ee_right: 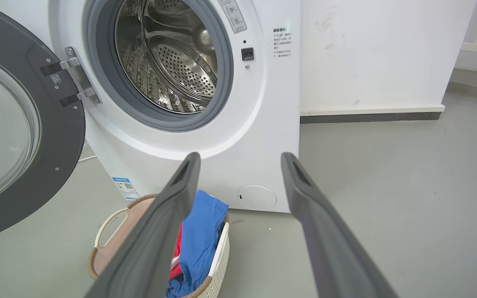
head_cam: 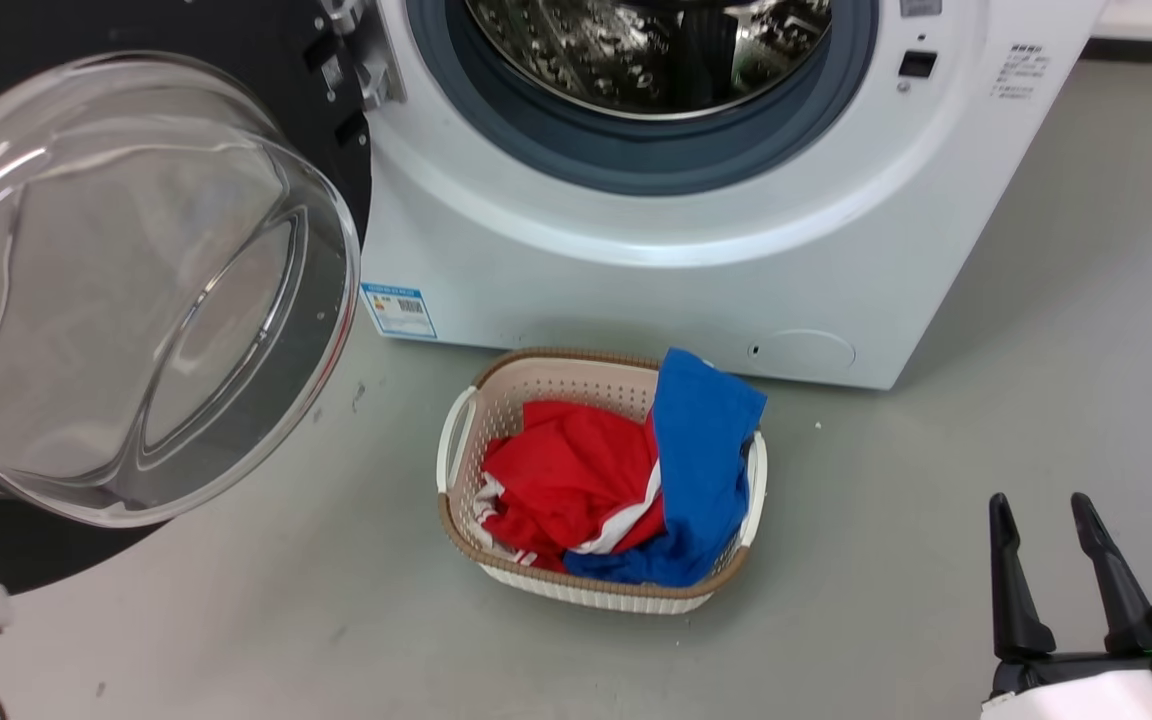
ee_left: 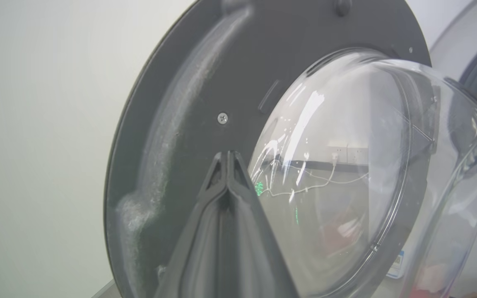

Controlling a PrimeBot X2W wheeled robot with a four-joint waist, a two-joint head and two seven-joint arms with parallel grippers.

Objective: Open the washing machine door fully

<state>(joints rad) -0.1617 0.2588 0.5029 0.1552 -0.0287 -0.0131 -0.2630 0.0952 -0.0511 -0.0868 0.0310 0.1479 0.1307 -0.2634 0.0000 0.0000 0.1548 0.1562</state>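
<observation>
The washing machine door [head_cam: 266, 60] stands swung out to the left of the white machine [head_cam: 636, 290], its clear glass bowl [head_cam: 136, 290] bulging toward me. In the left wrist view my left gripper [ee_left: 227, 155] is shut with nothing in it, tips close to the door's dark inner face [ee_left: 189, 82] beside the bowl [ee_left: 346, 165]; contact is unclear. My right gripper [head_cam: 1039, 500] hangs open at the lower right, well away from the door. Between its spread fingers [ee_right: 240, 159] I see the machine front, with the door [ee_right: 62, 136] on its metal hinge [ee_right: 77, 78] to the left.
The steel drum [ee_right: 172, 62] is exposed inside a grey rubber ring [head_cam: 636, 160]. A beige laundry basket [head_cam: 456, 440] with red and blue clothes [head_cam: 636, 470] sits on the grey floor before the machine. A white wall with a dark skirting [ee_right: 371, 117] runs to the right.
</observation>
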